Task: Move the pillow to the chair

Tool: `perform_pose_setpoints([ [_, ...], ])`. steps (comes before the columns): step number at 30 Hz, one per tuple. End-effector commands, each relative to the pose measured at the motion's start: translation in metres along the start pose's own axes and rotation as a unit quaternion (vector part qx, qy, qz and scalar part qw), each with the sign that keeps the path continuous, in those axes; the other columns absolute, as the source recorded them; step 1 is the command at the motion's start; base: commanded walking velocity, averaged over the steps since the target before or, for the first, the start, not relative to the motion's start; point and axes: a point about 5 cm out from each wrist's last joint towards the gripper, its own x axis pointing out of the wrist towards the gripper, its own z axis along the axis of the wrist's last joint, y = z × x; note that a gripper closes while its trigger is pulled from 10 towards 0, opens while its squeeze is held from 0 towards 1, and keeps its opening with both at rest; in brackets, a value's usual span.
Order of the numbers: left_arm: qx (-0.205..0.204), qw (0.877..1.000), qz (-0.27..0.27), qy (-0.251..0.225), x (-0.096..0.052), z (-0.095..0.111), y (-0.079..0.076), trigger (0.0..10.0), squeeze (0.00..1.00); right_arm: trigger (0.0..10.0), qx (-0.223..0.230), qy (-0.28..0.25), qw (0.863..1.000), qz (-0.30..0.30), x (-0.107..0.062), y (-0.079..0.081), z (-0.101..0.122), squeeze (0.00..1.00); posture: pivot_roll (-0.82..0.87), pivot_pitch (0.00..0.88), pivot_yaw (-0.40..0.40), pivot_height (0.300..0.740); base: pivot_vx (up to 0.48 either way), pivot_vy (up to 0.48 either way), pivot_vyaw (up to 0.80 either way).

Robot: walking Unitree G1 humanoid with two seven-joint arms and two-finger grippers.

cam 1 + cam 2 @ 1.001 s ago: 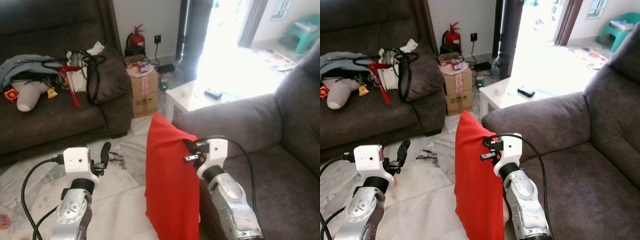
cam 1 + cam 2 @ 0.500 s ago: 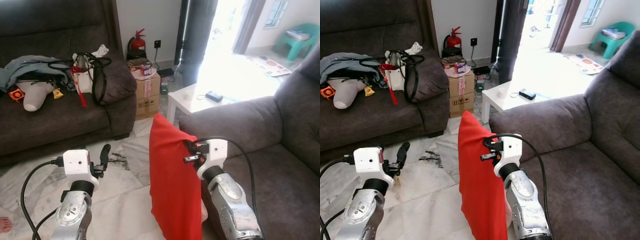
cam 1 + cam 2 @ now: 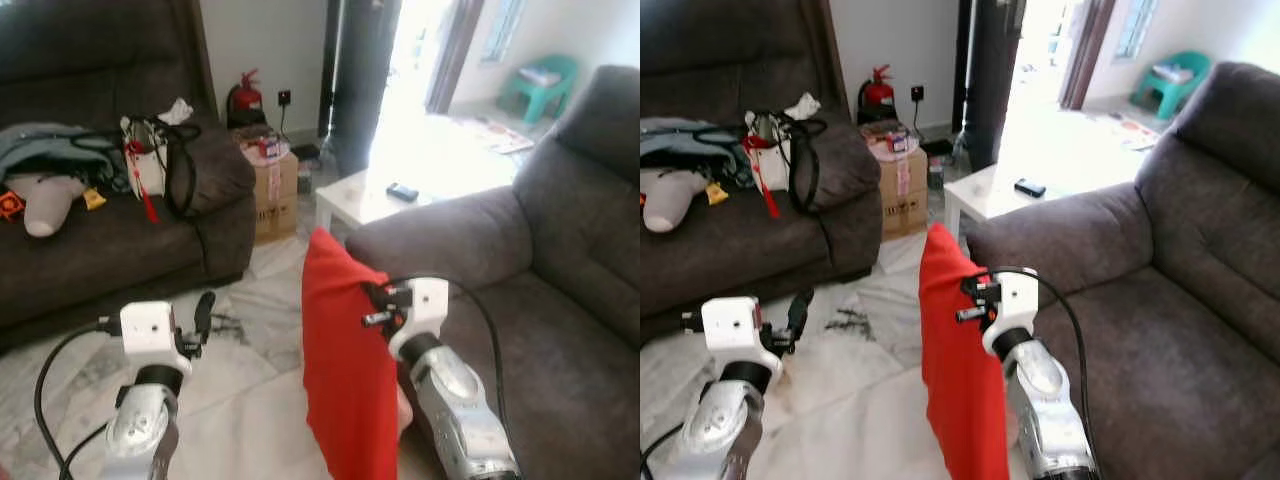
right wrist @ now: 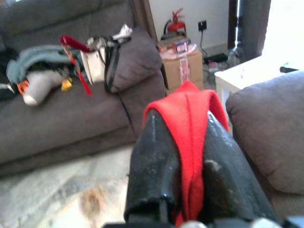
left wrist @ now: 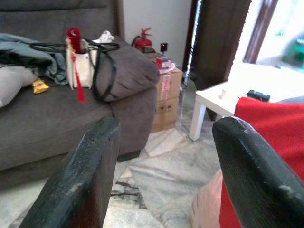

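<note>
- Beside the front end of the grey fabric armchair's (image 3: 560, 300) armrest, above the pale marble-patterned floor (image 3: 250, 390): red cloth-covered pillow (image 3: 345, 385), hanging upright, not resting on the seat.
- Pinching the pillow's upper edge: right gripper (image 4: 183, 156), two black fingers (image 4: 154, 161) pressed against a fold of red fabric bunched between them.
- Behind that grip, in the head views: white wrist block and silver arm with a looping black cable, just in front of the armchair's seat edge.
- Held out over the floor, well apart from the pillow: left gripper (image 5: 164, 166), black fingers (image 5: 90, 175) spread wide, nothing between them.
- Across the floor, along the far side: dark grey fabric sofa (image 3: 110, 240), carrying a white bag with black straps (image 3: 160, 165) near its armrest end, a grey-blue heap of clothes (image 3: 45, 145) and a pale stuffed shape (image 3: 45, 205) toward the other end.
- Against the sofa's armrest: brown cardboard box (image 3: 272, 195) with small items on top.
- Behind the box, by the wall: red fire extinguisher (image 3: 243, 98).
- Beyond the armchair's armrest: small white low table (image 3: 365, 205), a dark flat object (image 3: 402, 191) lying on its top.
- Past the bright doorway: green plastic stool (image 3: 540, 85).
</note>
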Motion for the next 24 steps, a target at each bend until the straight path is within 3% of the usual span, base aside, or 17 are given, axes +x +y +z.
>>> perform_pose_setpoints([
  [1,0.004,1.0,-0.004,-0.004,0.0011,0.0011,-0.0041,10.0,0.0,10.0,-0.018,-0.075,0.997,0.007,0.005,0.0003,0.0313,0.0,0.08,0.0,-0.026,0.74,0.0,0.247,0.0],
  [24,-0.005,1.0,0.001,-0.005,0.0027,-0.0005,-0.0056,10.0,0.0,10.0,-0.029,-0.072,0.997,0.004,0.0082,-0.0033,0.0326,0.0,0.08,0.0,-0.036,0.74,0.0,0.248,0.0],
])
